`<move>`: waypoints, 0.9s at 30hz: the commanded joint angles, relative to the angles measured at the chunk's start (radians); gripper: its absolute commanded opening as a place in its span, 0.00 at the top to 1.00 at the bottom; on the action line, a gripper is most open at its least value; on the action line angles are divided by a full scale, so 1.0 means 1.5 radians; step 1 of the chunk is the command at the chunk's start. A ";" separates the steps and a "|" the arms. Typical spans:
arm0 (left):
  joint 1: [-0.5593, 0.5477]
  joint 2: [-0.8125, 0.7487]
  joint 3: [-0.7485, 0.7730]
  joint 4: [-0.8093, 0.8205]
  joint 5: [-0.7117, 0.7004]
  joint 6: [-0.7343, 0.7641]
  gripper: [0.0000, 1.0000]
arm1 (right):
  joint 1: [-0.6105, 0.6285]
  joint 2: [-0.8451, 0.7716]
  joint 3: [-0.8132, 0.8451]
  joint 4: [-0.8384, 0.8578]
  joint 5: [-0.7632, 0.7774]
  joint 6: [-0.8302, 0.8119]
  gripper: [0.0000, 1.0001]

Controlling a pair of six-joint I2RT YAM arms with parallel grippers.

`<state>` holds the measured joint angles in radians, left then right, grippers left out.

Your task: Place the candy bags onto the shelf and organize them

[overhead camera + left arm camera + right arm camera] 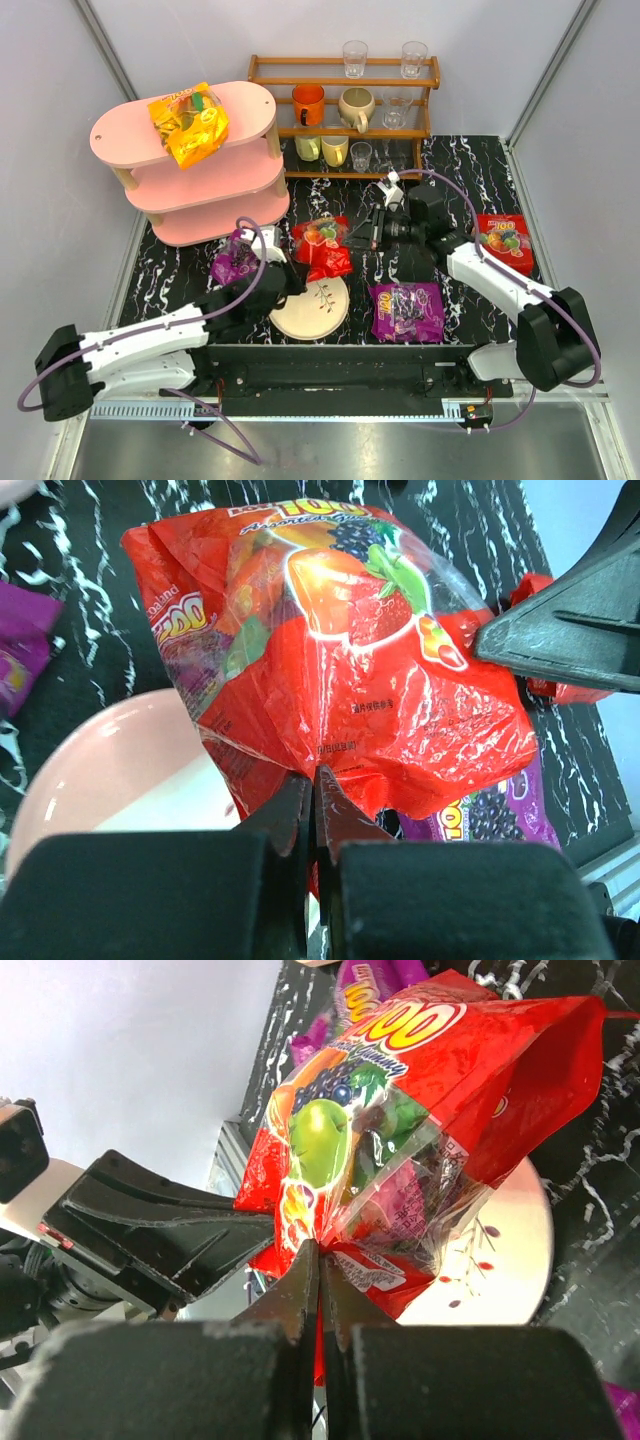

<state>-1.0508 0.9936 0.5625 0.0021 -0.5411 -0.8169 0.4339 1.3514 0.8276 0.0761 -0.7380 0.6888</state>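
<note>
A red candy bag (pixel 322 245) is held between both grippers above the plate's far edge. My left gripper (pixel 300 272) is shut on its near edge, seen in the left wrist view (pixel 314 775) pinching the red bag (pixel 350 670). My right gripper (pixel 352 238) is shut on its opposite edge (pixel 320 1250), with the bag (pixel 430 1110) bunched ahead. An orange-yellow bag (pixel 188 122) lies on the top tier of the pink shelf (pixel 250 105). Purple bags lie at left (pixel 235 266) and at centre right (pixel 407 310). A second red bag (pixel 505 243) lies at right.
A round pink-and-cream plate (pixel 312 310) lies under the held bag. A brown wooden rack (pixel 345 78) with mugs and glasses stands at the back. The shelf's lower two tiers (pixel 215 180) hold nothing that I can see.
</note>
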 commanded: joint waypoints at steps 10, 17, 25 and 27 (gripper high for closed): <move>-0.004 -0.214 0.117 -0.147 -0.137 0.172 1.00 | 0.123 0.043 0.227 -0.009 0.068 -0.036 1.00; -0.001 -0.245 0.158 -0.152 -0.212 0.292 1.00 | 0.137 0.133 0.344 -0.009 0.075 -0.046 1.00; 0.108 -0.271 0.159 -0.127 -0.159 0.343 1.00 | 0.142 0.238 0.468 0.000 0.065 -0.042 1.00; 0.180 -0.268 0.159 -0.129 -0.084 0.331 1.00 | 0.142 0.248 0.483 0.003 0.063 -0.040 1.00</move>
<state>-0.9211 0.6170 0.7521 -0.2607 -0.7635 -0.3687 0.6540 1.7058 1.4570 0.0116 -0.6506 0.6403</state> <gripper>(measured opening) 0.005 0.008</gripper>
